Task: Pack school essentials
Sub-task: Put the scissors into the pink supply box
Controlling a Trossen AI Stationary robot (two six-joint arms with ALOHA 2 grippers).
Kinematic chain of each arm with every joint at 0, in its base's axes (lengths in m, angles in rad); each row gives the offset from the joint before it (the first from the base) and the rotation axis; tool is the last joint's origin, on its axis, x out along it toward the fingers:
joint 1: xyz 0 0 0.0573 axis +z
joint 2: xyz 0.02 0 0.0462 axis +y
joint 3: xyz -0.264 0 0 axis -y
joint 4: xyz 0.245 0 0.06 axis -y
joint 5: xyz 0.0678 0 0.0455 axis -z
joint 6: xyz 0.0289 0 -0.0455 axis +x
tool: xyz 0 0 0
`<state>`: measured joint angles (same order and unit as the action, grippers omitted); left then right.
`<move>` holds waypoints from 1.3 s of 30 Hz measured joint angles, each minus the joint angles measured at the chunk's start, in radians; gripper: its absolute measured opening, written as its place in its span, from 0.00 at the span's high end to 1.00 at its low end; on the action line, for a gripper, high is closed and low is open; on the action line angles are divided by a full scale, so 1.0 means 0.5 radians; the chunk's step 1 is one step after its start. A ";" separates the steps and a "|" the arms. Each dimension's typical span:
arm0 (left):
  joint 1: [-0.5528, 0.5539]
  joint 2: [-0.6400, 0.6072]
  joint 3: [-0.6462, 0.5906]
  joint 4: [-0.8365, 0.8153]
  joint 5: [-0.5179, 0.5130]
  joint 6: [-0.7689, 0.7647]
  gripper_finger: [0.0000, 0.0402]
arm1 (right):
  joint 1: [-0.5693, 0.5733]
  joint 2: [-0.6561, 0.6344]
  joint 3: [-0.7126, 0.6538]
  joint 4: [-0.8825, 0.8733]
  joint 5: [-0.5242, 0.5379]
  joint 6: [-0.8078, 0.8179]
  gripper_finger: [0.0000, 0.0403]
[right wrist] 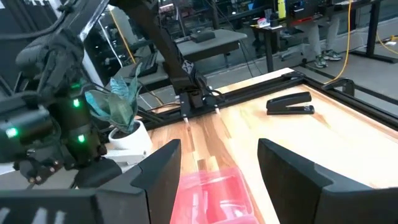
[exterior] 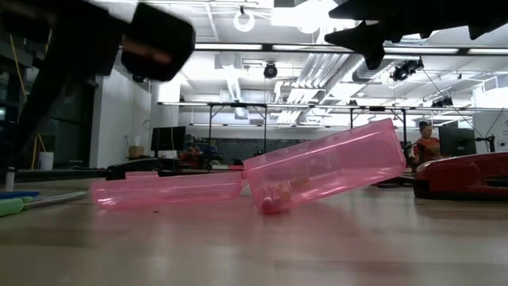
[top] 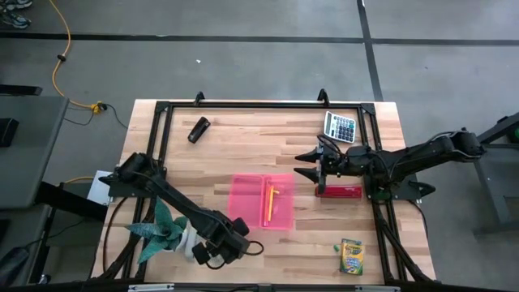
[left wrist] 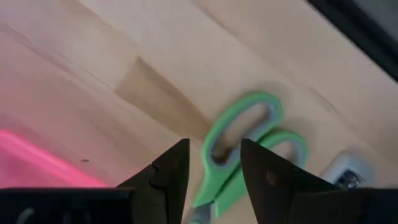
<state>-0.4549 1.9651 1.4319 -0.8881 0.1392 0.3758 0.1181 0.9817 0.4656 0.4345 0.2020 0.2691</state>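
At the table's near edge we see the left gripper (left wrist: 214, 171) open over the scissors (left wrist: 239, 146); the right gripper (top: 312, 162) open too.

Two dark jointed arms, black wedge-shaped fingers (left wrist: 168, 180).

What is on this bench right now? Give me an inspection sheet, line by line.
Surface: wooden table inside a black frame.
Job's things: open pink case mid-table with an orange pencil and yellow marker inside; crayon box at the near right; green-handled scissors under the left gripper.
Clutter: calculator, black stapler, red stapler, green paper plant in a white pot.
Grippers: left gripper open, astride the scissors; right gripper open, raised beside the case.
Cables: yellow cable on the floor.
Surroundings: a person in the room beyond.
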 joint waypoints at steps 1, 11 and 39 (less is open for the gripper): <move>0.001 0.023 0.000 -0.001 0.005 -0.004 0.67 | 0.000 0.000 0.000 -0.009 0.000 0.000 0.49; -0.011 0.149 -0.003 0.004 0.004 0.022 0.67 | 0.001 0.000 0.000 -0.112 0.034 0.000 0.49; 0.076 0.157 -0.008 0.093 0.227 0.183 0.98 | 0.000 0.001 0.000 -0.159 0.077 -0.017 0.49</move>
<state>-0.4171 2.0436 1.4281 -0.8419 0.2525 0.4675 0.1181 0.9820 0.4656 0.3552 0.2405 0.2607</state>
